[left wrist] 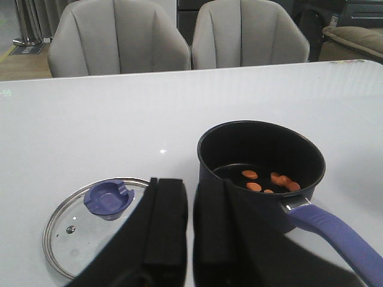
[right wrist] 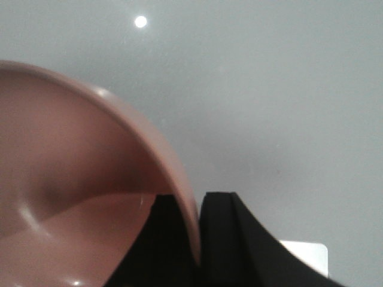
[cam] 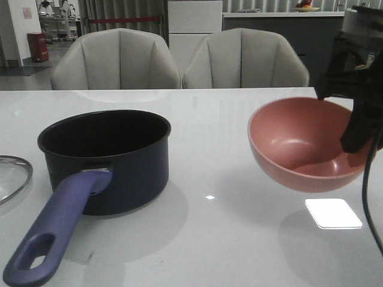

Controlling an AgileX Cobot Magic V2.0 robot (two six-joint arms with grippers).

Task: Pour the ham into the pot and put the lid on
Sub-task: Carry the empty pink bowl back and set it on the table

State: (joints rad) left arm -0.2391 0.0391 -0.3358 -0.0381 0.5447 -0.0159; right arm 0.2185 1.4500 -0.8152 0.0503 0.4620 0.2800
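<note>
Nearest in the front view, the pot's long purple-blue handle point(cam: 57, 230) reaches toward the camera, its end hole just above the lower edge. It joins the dark navy pot point(cam: 105, 158), which stands upright on the white worktop point(cam: 209, 239) toward the robot's left. At the far left edge, part of the glass lid point(cam: 12, 176) lies flat on the worktop, beside the pot but apart from it.

The left wrist view shows most of the lid point(left wrist: 93, 224), with its steel rim and blue knob point(left wrist: 108, 199) facing up. The left end effector point(left wrist: 188, 230) hangs above the gap between lid and pot, its two black fingers point(left wrist: 166, 230) drawn nearly together with only a thin slit between them and nothing held. Beyond them, several small orange ham slices point(left wrist: 269, 181) lie on the pot's black bottom.

On the robot's right, the pink bowl point(cam: 302, 143) is held above the worktop, tilted so that its inside faces the camera; its shadow falls on the surface below. The right end effector point(right wrist: 197, 239) pinches the bowl's rim point(right wrist: 173, 173), one finger inside and one outside.

Behind the worktop stand two pale upholstered chairs point(cam: 116, 60).
</note>
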